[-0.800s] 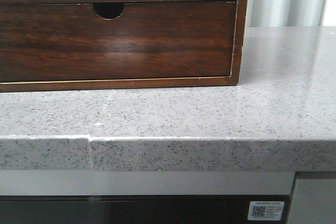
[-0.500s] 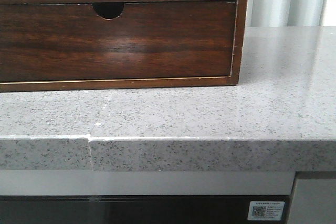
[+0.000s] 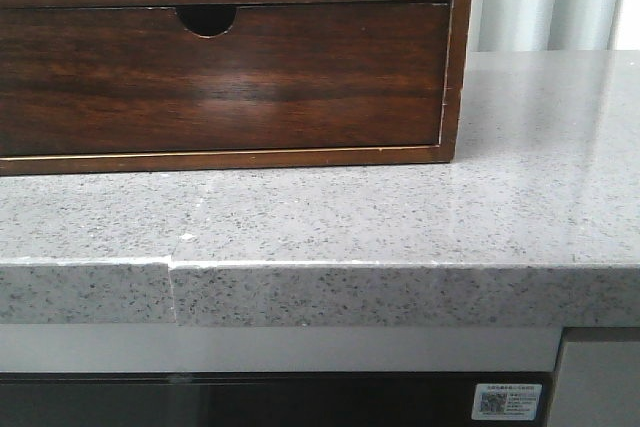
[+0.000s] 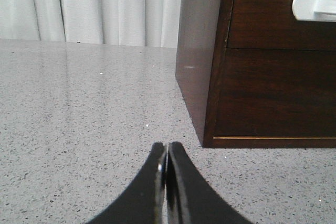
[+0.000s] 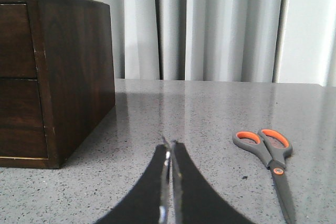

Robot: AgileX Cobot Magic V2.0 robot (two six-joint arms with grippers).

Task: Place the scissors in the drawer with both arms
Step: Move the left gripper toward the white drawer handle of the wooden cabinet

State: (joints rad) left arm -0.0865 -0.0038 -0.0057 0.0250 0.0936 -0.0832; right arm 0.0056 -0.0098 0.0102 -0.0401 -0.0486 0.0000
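Pale pleated curtains (image 5: 210,24) hang behind a speckled grey stone counter (image 3: 400,227); soft daylight glosses its surface.

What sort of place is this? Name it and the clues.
Likely a kitchen-style counter: a speckled stone worktop, a wooden drawer chest on it, scissors lying nearby, and curtains behind.

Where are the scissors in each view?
Front view: not in it.
Left wrist view: not in it.
Right wrist view: the scissors lie flat on the counter, orange-lined handles toward the curtain, blades toward the camera, on the far side of the shut right pincer from the cabinet.
Shared landmark: the dark wood cabinet shows in all three.
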